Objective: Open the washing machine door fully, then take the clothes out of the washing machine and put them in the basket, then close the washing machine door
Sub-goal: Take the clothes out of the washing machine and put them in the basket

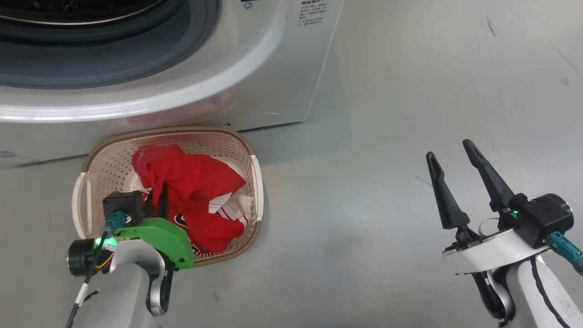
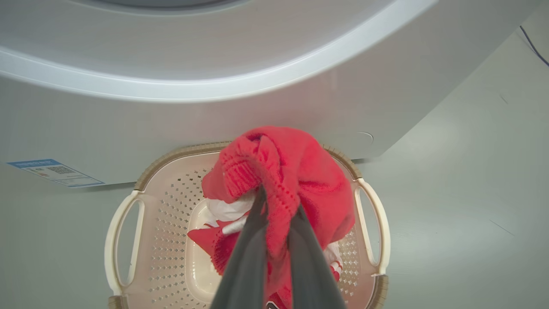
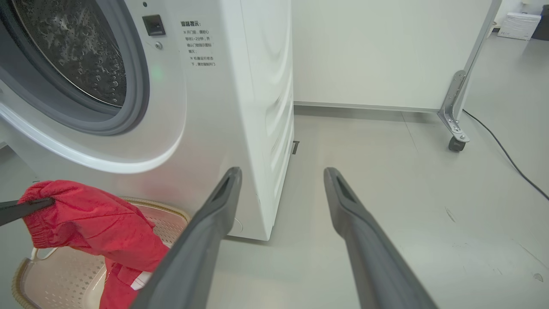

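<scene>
Starting with the head view, the left hand (image 1: 158, 200) is seen at the lower left of the frame, closed on the red clothes (image 1: 196, 191), which lie heaped in the basket (image 1: 107, 166) set on the floor (image 1: 387, 205) just in front of the washing machine (image 1: 255, 82); the right hand (image 1: 450, 151) is held at the lower right, well apart from the basket, fingers spread wide with nothing gripped. In the left wrist view, a bunched red fold is pinched between the two dark fingers (image 2: 246, 262) at the centre, over the basket, and a blue sticker (image 2: 53, 171) is shown at the left on the machine's front. In the right wrist view, the steel drum (image 3: 77, 51) and grey gasket (image 3: 133, 111) are shown at the upper left, and the clothes are draped from the left hand's finger into the basket at the lower left.
</scene>
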{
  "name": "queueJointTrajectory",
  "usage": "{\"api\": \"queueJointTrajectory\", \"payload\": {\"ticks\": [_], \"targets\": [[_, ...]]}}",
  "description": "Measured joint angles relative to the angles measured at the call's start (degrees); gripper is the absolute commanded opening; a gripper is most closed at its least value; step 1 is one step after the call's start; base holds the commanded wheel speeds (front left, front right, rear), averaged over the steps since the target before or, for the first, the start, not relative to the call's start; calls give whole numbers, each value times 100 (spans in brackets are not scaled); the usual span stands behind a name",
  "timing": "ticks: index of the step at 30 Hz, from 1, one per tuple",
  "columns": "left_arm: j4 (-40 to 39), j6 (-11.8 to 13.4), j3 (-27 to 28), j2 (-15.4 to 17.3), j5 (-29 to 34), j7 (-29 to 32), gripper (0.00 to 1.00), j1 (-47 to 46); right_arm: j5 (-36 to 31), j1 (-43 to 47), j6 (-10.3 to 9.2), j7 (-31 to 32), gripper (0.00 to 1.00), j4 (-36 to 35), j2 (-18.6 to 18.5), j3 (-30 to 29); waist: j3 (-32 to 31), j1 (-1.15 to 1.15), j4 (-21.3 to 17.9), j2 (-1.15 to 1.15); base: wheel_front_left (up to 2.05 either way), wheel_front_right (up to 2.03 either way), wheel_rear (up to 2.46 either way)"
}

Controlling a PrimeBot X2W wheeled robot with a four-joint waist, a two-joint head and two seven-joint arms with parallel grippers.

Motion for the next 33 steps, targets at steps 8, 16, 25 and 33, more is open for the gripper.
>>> {"api": "queueJointTrajectory", "payload": {"ticks": [8,16,25,33], "targets": [[870,18,-35,-4,-164,24,0,-418,88,-237,0,1,100,-134,-90,10,497,0,-178,0,0,0,0],[1666,43,142,-27,-544,54,34,-1040,143,-544,0,0,100,-186,-191,212,1009,0,-335,0,0,0,0],[2350,45,230,-48,-544,-119,100,-1370,233,-609,0,0,100,-131,-191,80,1164,0,-531,0,0,0,0],[2758,45,278,-51,-580,-455,100,-1436,241,-609,0,0,100,-65,-181,65,1046,0,-460,0,0,0,0]]}}
